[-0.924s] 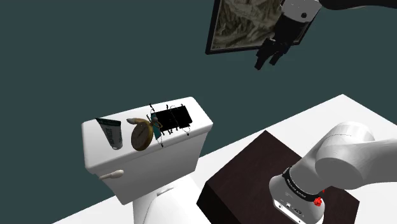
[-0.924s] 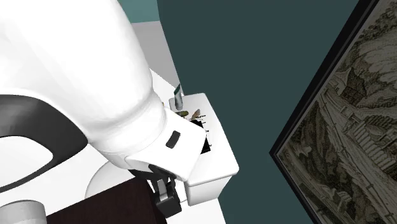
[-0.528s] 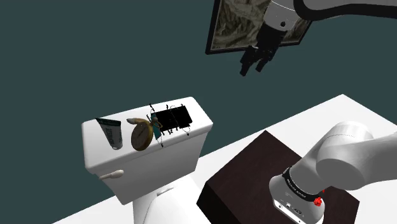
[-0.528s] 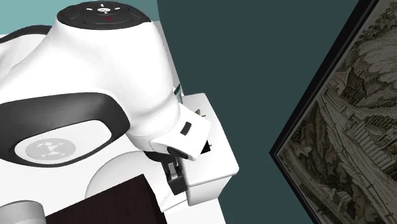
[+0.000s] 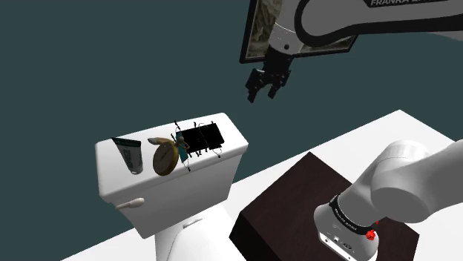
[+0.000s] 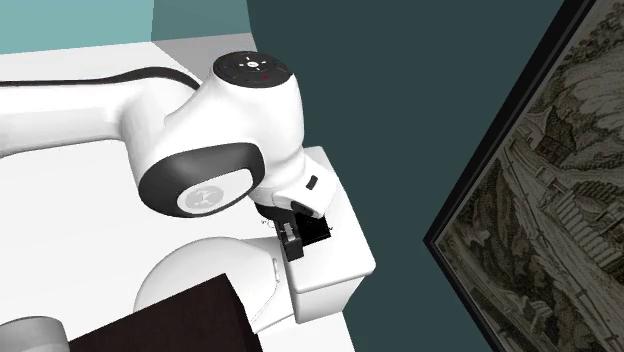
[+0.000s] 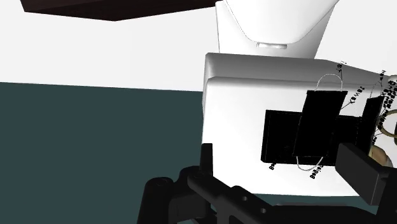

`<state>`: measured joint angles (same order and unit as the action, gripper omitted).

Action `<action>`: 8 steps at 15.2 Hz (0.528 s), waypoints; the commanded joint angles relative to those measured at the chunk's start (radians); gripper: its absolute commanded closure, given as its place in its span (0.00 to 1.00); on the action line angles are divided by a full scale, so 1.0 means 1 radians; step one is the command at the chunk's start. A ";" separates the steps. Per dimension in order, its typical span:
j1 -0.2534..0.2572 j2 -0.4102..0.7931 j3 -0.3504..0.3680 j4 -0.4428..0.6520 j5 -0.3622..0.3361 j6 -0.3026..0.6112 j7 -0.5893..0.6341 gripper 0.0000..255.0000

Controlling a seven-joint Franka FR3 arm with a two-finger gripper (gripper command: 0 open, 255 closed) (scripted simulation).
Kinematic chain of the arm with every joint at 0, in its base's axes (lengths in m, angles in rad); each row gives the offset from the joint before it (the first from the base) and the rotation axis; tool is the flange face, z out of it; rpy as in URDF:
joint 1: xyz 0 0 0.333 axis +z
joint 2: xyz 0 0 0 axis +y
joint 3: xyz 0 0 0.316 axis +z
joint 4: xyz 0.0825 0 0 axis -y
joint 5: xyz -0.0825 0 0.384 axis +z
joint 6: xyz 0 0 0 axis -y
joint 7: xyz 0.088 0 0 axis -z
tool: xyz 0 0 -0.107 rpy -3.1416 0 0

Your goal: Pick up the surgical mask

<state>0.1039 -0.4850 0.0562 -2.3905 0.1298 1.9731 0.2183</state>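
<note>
The white toilet tank sits well below the fingers, which stand apart and hold nothing. The black mask lies flat on top of it, ahead and between them. Because it is so thin, it may slip the pinch. A skewed descent could catch only an edge, or knock the tan disc just beyond.

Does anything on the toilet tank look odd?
The surgical mask on the white toilet tank lid is a black rectangle, odd for a mask; a tan round disc beside it seems to stand on edge.
</note>
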 commanded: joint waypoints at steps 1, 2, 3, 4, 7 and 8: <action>0.013 0.055 0.016 0.011 0.025 0.042 0.022 0.00; 0.020 0.085 0.025 0.019 0.037 0.062 0.033 0.00; 0.027 0.116 0.033 0.029 0.048 0.082 0.044 0.00; 0.033 0.147 0.042 0.040 0.059 0.101 0.055 0.00; 0.053 0.243 0.066 0.081 0.090 0.156 0.086 0.00; 0.059 0.275 0.074 0.097 0.099 0.172 0.096 0.00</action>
<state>0.1561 -0.2411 0.1214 -2.3058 0.2179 2.1263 0.3026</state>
